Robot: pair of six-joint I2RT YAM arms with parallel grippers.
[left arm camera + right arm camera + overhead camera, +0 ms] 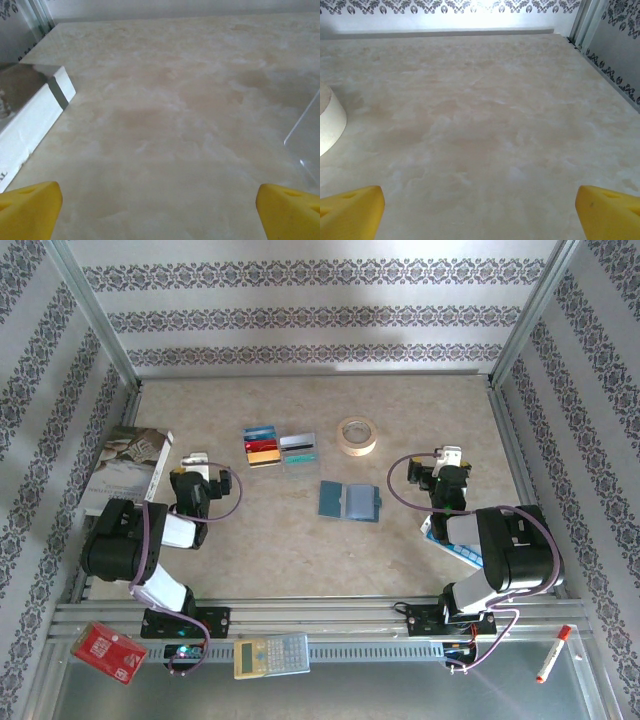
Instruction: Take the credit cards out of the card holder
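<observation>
A wallet lies open and flat mid-table, teal-blue with two square panels. Behind it to the left, several credit cards [281, 448] sit overlapping in two columns in the clear plastic card holder: blue, red and gold, then silver-grey and teal. My left gripper [195, 462] hovers left of the cards, open, its yellow fingertips [30, 212] wide apart over bare table. My right gripper [452, 455] stands right of the wallet, also open and empty, its fingertips [607, 212] spread over bare table.
A roll of tape [356, 435] sits behind the wallet, and its side [327, 117] shows left of my right gripper. A book [130, 465] lies by the left wall. A blue-and-white packet [455, 545] lies under the right arm. The red board [108, 648], calculator [272, 655] and marker [552, 655] rest on the front rail.
</observation>
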